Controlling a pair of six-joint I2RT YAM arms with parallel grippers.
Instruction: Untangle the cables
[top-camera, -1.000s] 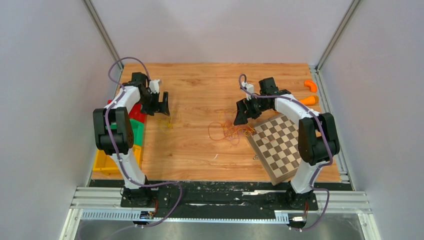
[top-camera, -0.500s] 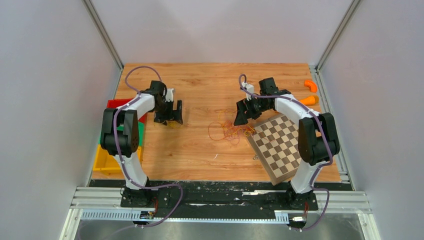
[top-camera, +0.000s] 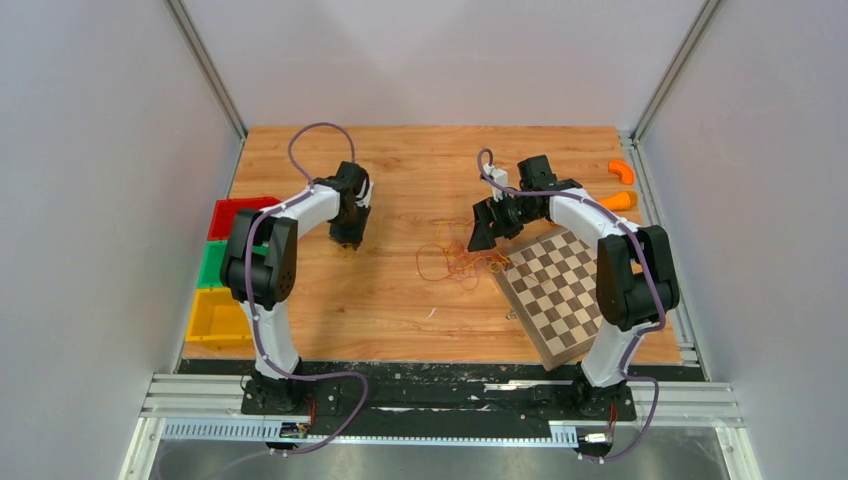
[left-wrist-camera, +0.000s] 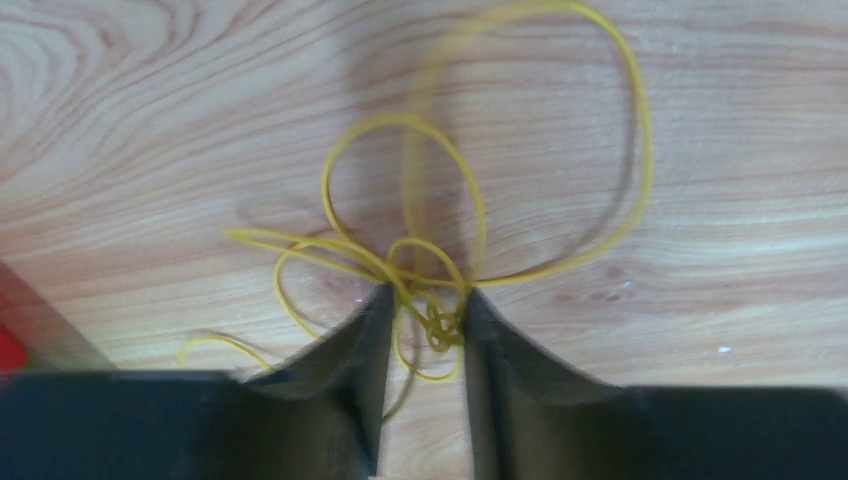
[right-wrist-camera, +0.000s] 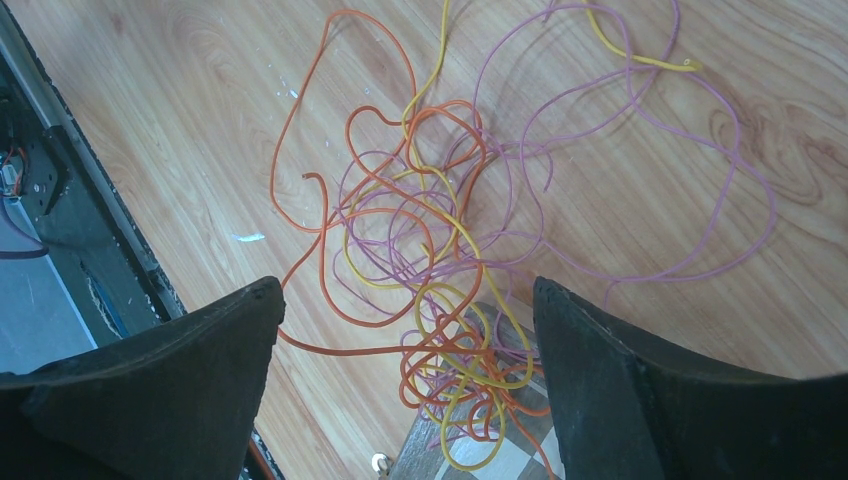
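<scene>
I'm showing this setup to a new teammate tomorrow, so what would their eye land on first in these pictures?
First, the tangle of orange, yellow and purple cables mid-table, spilling onto a corner of the chessboard, with the right gripper wide open over it. Next, the lone yellow cable further left, its knot between the close-set jaws of the left gripper; whether it is clamped is unclear.

Lighting's bright and even, no glare on the light wood-grain counter (top-camera: 400, 300). Left wrist shot is soft: the thin yellow wire loops (left-wrist-camera: 438, 325) smear near the top and the jaws are dark blurry wedges. Right wrist view's sharper, with faint shadows beside the tangled orange, yellow and purple strands (right-wrist-camera: 440, 250).
</scene>
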